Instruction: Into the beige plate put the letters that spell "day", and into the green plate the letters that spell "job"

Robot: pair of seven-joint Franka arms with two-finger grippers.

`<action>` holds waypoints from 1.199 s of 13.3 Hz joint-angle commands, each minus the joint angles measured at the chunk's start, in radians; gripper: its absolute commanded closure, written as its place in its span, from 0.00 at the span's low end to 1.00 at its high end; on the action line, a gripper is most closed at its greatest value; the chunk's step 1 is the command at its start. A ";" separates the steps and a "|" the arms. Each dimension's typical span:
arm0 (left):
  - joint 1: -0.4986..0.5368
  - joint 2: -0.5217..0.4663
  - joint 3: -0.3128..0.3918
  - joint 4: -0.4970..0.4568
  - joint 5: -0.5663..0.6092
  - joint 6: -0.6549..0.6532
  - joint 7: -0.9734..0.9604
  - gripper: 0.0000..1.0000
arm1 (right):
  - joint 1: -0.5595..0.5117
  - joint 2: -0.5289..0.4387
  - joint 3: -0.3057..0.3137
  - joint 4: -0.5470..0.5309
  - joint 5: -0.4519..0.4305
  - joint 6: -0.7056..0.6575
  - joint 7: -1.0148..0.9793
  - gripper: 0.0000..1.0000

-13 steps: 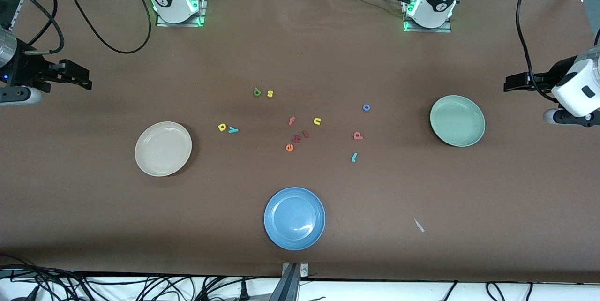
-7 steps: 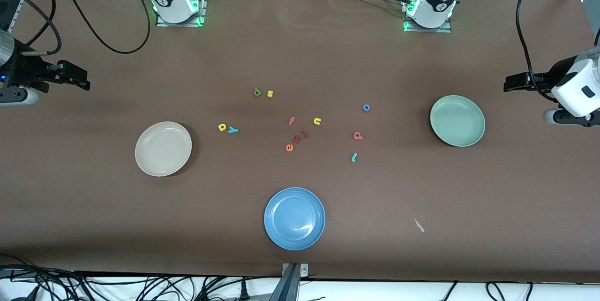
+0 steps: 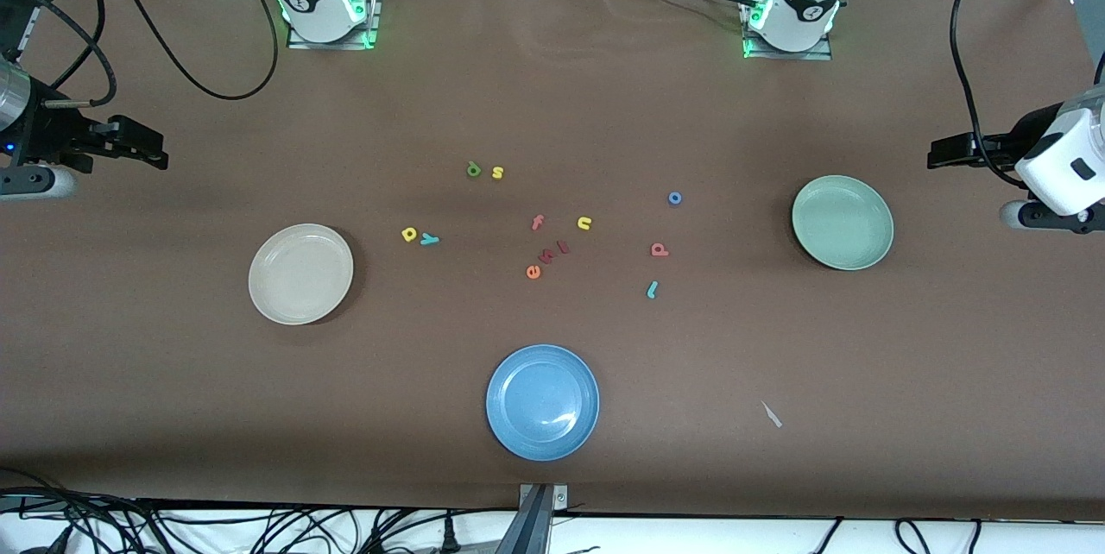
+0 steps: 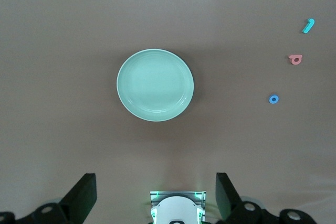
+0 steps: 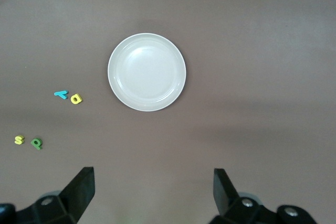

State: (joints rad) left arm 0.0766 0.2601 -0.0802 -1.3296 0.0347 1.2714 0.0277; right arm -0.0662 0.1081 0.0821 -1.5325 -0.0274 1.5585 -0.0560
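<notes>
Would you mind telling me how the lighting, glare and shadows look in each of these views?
Front view: even overhead light, a soft sheen on the blue plate, green status lights glowing at both arm bases. Left wrist view: the green plate looks washed out and minty, with a faint shadow around it. Right wrist view: the beige plate is nearly overexposed white, the table dimmer toward the corners.

Three plates lie on the bench: the beige plate (image 3: 300, 273), the green plate (image 3: 842, 222) and a blue plate (image 3: 542, 401). Twelve foam letters are scattered around the blue plate's end of the bench: three yellow, two teal, one dark green, one blue, one orange, four pink or red.
</notes>
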 commanded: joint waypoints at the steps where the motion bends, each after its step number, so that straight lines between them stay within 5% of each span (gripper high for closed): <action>1: 0.005 -0.016 -0.001 -0.014 -0.016 0.002 0.012 0.01 | -0.007 0.007 0.002 0.022 0.021 -0.003 0.007 0.00; 16: 0.005 -0.012 -0.001 -0.014 -0.018 0.036 0.011 0.00 | -0.007 0.022 0.002 0.023 0.021 0.002 0.007 0.00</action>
State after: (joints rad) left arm 0.0767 0.2602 -0.0802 -1.3302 0.0347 1.2933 0.0277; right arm -0.0662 0.1217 0.0821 -1.5325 -0.0274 1.5642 -0.0555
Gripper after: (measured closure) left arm 0.000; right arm 0.000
